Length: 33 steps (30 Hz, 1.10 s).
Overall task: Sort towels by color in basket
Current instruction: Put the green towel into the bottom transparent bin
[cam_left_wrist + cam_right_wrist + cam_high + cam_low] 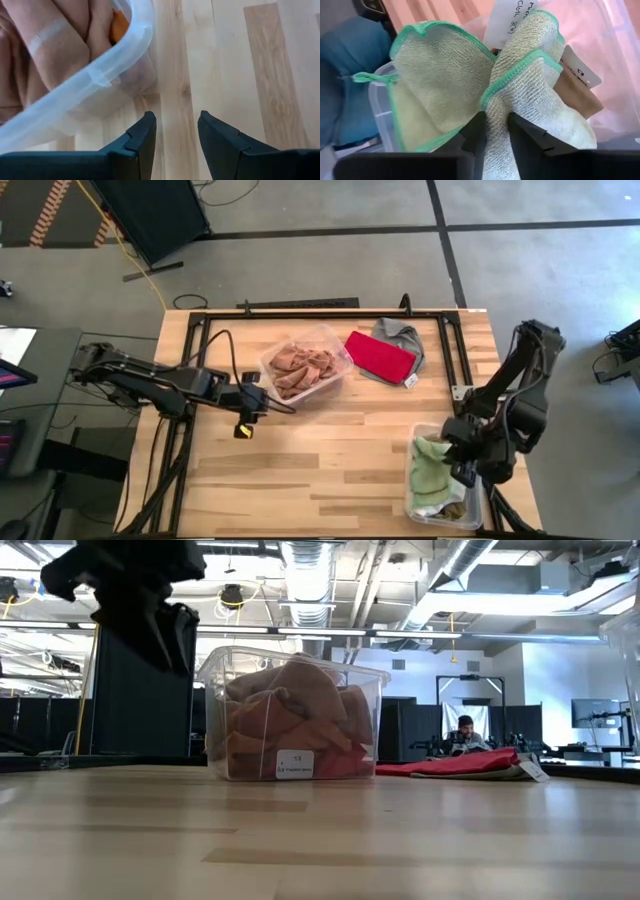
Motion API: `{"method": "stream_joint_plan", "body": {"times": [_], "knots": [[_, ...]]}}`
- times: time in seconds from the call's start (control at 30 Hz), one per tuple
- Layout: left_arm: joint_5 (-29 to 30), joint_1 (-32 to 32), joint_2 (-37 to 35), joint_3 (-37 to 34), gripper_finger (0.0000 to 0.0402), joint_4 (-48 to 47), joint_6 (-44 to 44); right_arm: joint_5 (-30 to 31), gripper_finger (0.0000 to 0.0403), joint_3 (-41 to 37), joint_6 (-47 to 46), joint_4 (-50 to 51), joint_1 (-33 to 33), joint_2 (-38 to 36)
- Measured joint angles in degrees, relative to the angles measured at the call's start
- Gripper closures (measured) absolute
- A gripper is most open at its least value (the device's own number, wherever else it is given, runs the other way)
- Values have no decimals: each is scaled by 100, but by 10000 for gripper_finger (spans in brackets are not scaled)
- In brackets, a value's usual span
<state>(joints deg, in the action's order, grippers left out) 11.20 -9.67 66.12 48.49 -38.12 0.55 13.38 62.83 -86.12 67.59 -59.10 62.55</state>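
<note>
Pale green towel (520,80) is pinched in my right gripper (494,131) over the bin (478,505) at lower right of the high view, so greens are going there. Left gripper (176,137) is hanging parted, empty, beside the centre bin (340,352) of tan towels (303,368). Red towel (380,356) and grey towel (400,333) are lying unsorted upper right.

Both arms are showing dark, almost black housings with rounded joints. The left arm (150,385) is carrying black cables and a small yellow marking near its wrist. The right arm (520,395) is looking thicker, with flat, angular dark fingers (530,142).
</note>
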Motion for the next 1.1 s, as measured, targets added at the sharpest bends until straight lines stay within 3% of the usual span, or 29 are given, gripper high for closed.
{"method": "stream_joint_plan", "body": {"times": [0.2,0.3,0.43,0.7,0.9,1.1], "knots": [[-2,0,-17,-271,262,438,103,3,215,0,47,354,74,379],[-2,0,-17,-352,262,668,179,7,200,0,61,507,118,650],[-4,0,-17,-462,262,900,235,1,220,-130,67,464,140,1066],[-11,0,-15,-723,262,1269,233,-356,277,-745,387,-716,314,1889],[-13,0,-15,-889,262,1546,276,-831,274,-992,591,-1052,574,2221],[-21,0,-15,-945,262,1522,412,-1117,253,-767,1048,-856,854,1996]]}}
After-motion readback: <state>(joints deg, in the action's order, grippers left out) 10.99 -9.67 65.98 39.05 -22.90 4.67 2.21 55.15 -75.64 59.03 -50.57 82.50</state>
